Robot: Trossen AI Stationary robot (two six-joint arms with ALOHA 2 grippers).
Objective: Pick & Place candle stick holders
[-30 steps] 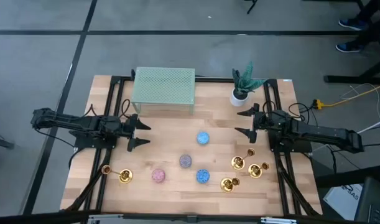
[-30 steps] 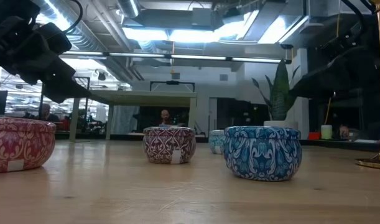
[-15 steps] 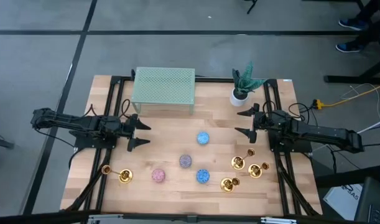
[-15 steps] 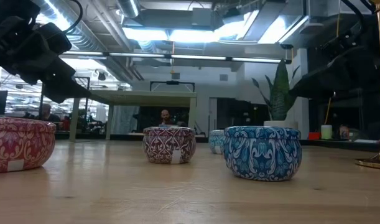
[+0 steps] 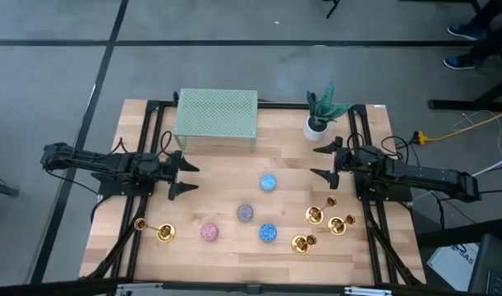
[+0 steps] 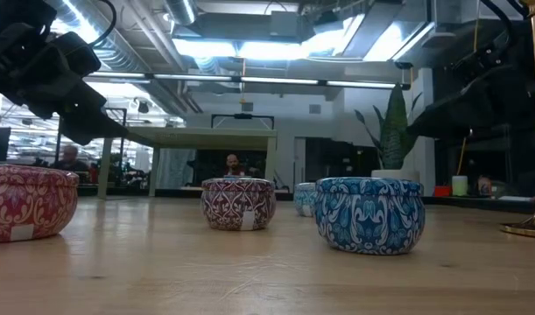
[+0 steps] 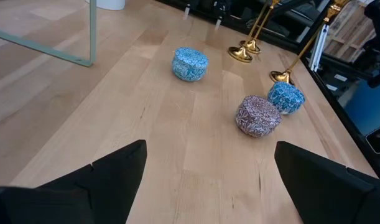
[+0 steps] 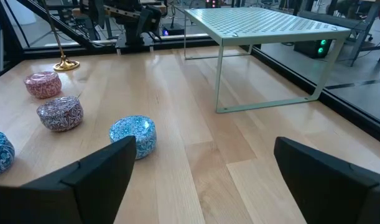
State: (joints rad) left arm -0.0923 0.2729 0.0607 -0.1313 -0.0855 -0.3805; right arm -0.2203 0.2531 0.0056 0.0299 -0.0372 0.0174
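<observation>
Standing upright on the wooden table (image 5: 218,168), three brass candle stick holders (image 5: 315,215) cluster at about four o'clock from the table's middle, near its right edge, while a fourth candle stick holder (image 5: 165,233) stands alone at about eight o'clock beside the pink candle (image 5: 209,232). Two blue candles (image 5: 268,182) and a purple-grey candle (image 5: 245,213) sit between them, with the green mesh rack (image 5: 216,115) at twelve o'clock and a potted plant (image 5: 319,111) at one o'clock. The right gripper (image 5: 324,163) hovers released just above the cluster's twelve o'clock side; the left gripper (image 5: 181,175) waits, spread wide, at nine o'clock. Judged from here, the tightly grouped holders look top-heavy, so a finger descending on one could topple its neighbours.
</observation>
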